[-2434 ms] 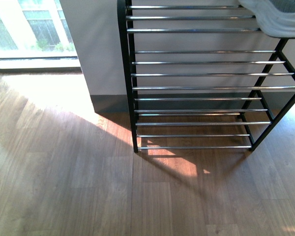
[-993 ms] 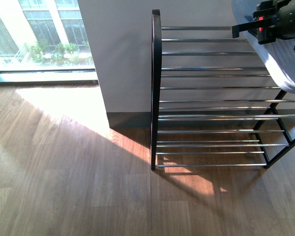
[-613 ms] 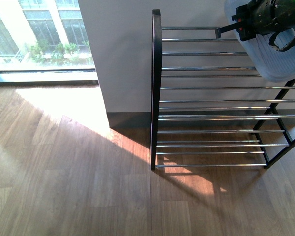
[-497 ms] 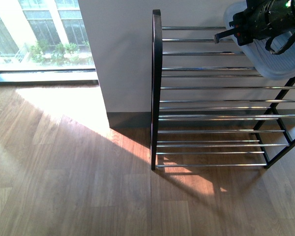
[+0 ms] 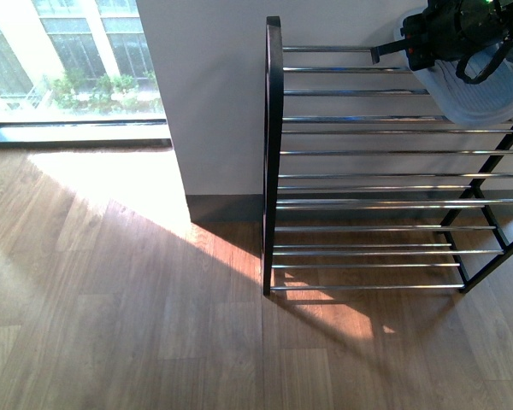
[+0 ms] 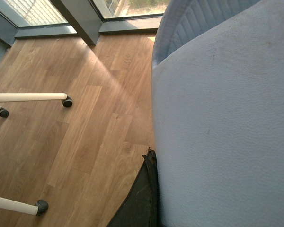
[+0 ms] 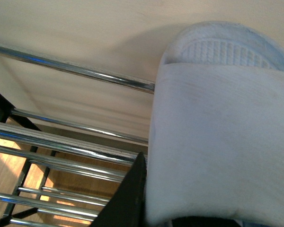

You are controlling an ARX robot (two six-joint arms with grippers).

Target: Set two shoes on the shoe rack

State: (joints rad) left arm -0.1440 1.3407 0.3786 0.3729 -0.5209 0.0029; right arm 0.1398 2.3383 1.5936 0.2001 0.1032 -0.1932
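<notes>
Front view, left to right: a window (image 5: 68,64), sunlit wood floor (image 5: 111,299), then the shoe rack (image 5: 274,154), black-framed with chrome bars, against a pale wall. At the rack's top right, the right gripper (image 5: 392,51) carries a pale blue slide (image 5: 483,94) over the upper bars; part of a grey shoe shows at the right edge. Right wrist view shows that slide (image 7: 217,132) filling the right half of the frame, one black finger (image 7: 128,198) against its strap. Left wrist view shows another pale blue slide (image 6: 227,127) held above the floor. No writing or brand is legible.
</notes>
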